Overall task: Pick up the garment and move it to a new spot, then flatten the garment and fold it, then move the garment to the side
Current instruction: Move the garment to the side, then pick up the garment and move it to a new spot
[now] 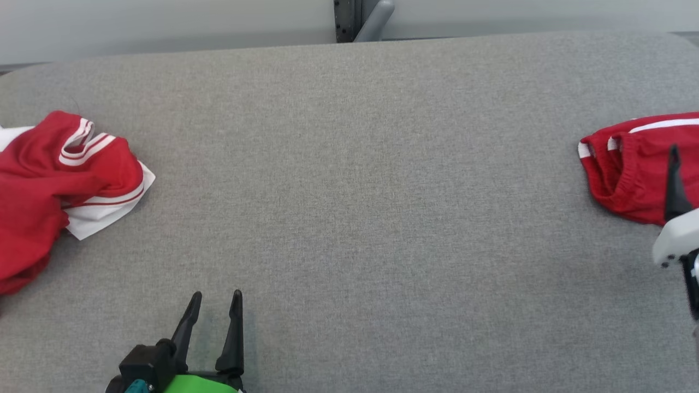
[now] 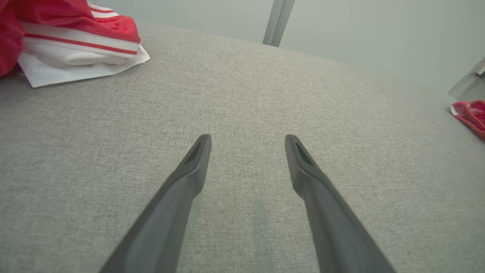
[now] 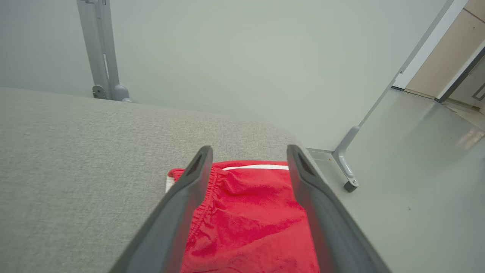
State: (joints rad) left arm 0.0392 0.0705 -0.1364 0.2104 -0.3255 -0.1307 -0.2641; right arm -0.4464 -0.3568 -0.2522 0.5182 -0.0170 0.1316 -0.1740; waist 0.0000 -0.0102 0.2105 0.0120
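Observation:
The garment [image 1: 628, 169] is red with white stripes and an elastic waistband, and it lies folded at the far right edge of the grey table [image 1: 355, 191]. My right gripper [image 3: 248, 151] hovers just above it, open, its two dark fingers spread over the red cloth [image 3: 250, 220] with nothing pinched between them. In the head view one of its fingers [image 1: 675, 180] crosses the garment. My left gripper [image 1: 217, 295] rests open near the table's front edge, left of centre, over bare fabric [image 2: 248, 138]. A corner of the garment [image 2: 470, 113] shows far right in the left wrist view.
A crumpled pile of red and white clothes [image 1: 60, 180] lies at the table's left edge, also seen up close [image 2: 75, 41]. A grey post [image 1: 371, 19] stands behind the table. Beyond the table's right edge is the floor with a metal foot [image 3: 346, 167].

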